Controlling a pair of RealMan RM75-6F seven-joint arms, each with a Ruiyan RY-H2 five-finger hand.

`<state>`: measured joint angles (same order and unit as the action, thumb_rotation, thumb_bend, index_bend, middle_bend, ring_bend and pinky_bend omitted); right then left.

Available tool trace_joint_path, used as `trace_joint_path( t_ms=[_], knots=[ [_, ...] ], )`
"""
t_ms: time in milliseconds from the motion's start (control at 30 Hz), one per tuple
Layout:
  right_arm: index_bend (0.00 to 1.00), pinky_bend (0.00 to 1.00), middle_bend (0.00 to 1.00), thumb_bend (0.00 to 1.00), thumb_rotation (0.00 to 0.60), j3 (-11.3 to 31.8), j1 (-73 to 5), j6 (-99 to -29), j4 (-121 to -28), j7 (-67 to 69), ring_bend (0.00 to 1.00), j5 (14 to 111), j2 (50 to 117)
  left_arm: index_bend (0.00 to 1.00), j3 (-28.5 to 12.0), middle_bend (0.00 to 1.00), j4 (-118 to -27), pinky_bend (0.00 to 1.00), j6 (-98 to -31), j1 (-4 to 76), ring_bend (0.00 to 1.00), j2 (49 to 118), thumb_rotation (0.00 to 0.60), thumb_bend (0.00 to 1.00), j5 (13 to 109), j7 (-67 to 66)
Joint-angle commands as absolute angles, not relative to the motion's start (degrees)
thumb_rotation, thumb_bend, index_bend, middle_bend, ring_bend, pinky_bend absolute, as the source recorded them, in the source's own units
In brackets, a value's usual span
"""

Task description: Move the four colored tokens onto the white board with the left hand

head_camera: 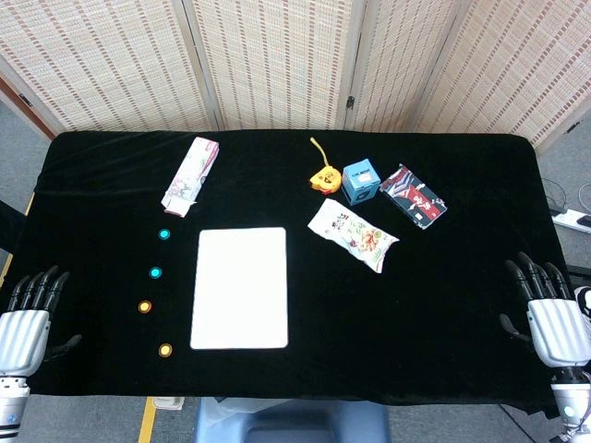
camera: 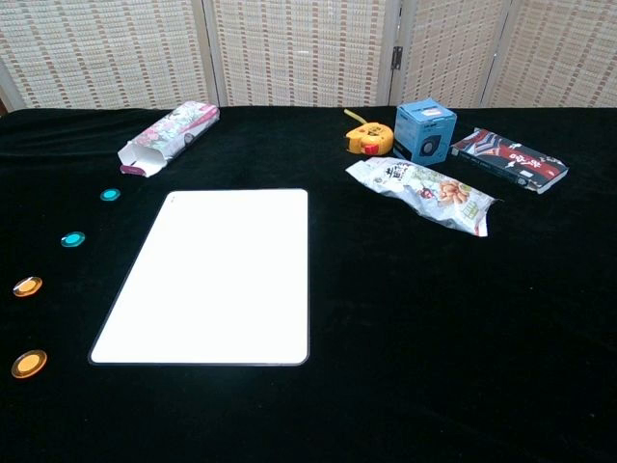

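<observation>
A white board (head_camera: pixel 240 287) (camera: pixel 218 275) lies flat on the black table, bare. Left of it sits a column of tokens. Two are teal (head_camera: pixel 164 234) (head_camera: pixel 156 272) and two are orange (head_camera: pixel 145 306) (head_camera: pixel 165 350). The chest view shows the same teal tokens (camera: pixel 110 195) (camera: pixel 72 239) and orange tokens (camera: pixel 27 285) (camera: pixel 29 363). My left hand (head_camera: pixel 28 318) hovers at the table's front left corner, fingers extended and apart, holding nothing. My right hand (head_camera: pixel 548 311) is at the front right edge, also empty with fingers spread. The chest view shows neither hand.
At the back lie a pink floral box (head_camera: pixel 191 173), a yellow tape measure (head_camera: pixel 323 175), a blue cube box (head_camera: pixel 361 182), a snack bag (head_camera: pixel 351 234) and a dark patterned box (head_camera: pixel 413 196). A folding screen stands behind the table.
</observation>
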<state>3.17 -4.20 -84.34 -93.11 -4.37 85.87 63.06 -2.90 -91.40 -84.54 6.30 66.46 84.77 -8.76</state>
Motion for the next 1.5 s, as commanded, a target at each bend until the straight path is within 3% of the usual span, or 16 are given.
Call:
trace_joint_path(
  t_ms=[33, 200, 400, 633, 733, 1133, 1500],
  knots=[
    [0.00, 0.01, 0.02, 0.36, 0.600, 3.2, -4.3, -84.2, -93.3, -4.5, 0.09, 85.9, 62.9, 0.00, -2.9, 0.04, -91.1, 0.00, -84.7, 6.3, 0.02, 66.7, 0.600, 0.17, 84.8, -8.6],
    [0.00, 0.01, 0.02, 0.36, 0.600, 3.3, -4.3, -84.6, -93.6, -4.2, 0.09, 86.3, 62.4, 0.03, -2.9, 0.05, -90.3, 0.00, -85.2, 6.4, 0.03, 67.1, 0.600, 0.18, 85.8, -7.5],
    [0.00, 0.01, 0.02, 0.36, 0.600, 3.9, -4.0, -85.9, -93.8, -4.5, 0.09, 86.2, 61.6, 0.15, -2.9, 0.08, -89.4, 0.00, -84.3, 8.0, 0.05, 66.5, 0.600, 0.20, 88.2, -5.1],
    [0.00, 0.01, 0.02, 0.36, 0.600, 4.4, -4.2, -86.1, -94.1, -4.4, 0.09, 86.2, 60.7, 0.28, -3.0, 0.12, -87.4, 0.00, -79.5, 13.0, 0.07, 66.4, 0.600, 0.35, 91.9, -1.1],
    [0.00, 0.01, 0.02, 0.36, 0.600, 4.5, -4.3, -86.0, -94.2, -4.2, 0.09, 86.3, 60.6, 0.34, -3.0, 0.14, -86.5, 0.00, -76.4, 15.5, 0.09, 67.1, 0.600, 0.36, 92.5, 0.1],
    [0.00, 0.01, 0.02, 0.36, 0.600, 4.5, -4.7, -85.5, -93.9, -3.4, 0.09, 86.3, 60.4, 0.39, -1.9, 0.14, -80.8, 0.00, -65.9, 21.8, 0.09, 73.0, 0.600, 0.36, 90.9, 0.1],
    [0.00, 0.01, 0.02, 0.36, 0.600, 4.4, -4.8, -85.3, -93.5, -2.7, 0.09, 86.4, 60.7, 0.40, -1.3, 0.14, -74.6, 0.00, -61.8, 23.3, 0.05, 78.2, 0.600, 0.36, 87.1, -1.1]
  ],
)
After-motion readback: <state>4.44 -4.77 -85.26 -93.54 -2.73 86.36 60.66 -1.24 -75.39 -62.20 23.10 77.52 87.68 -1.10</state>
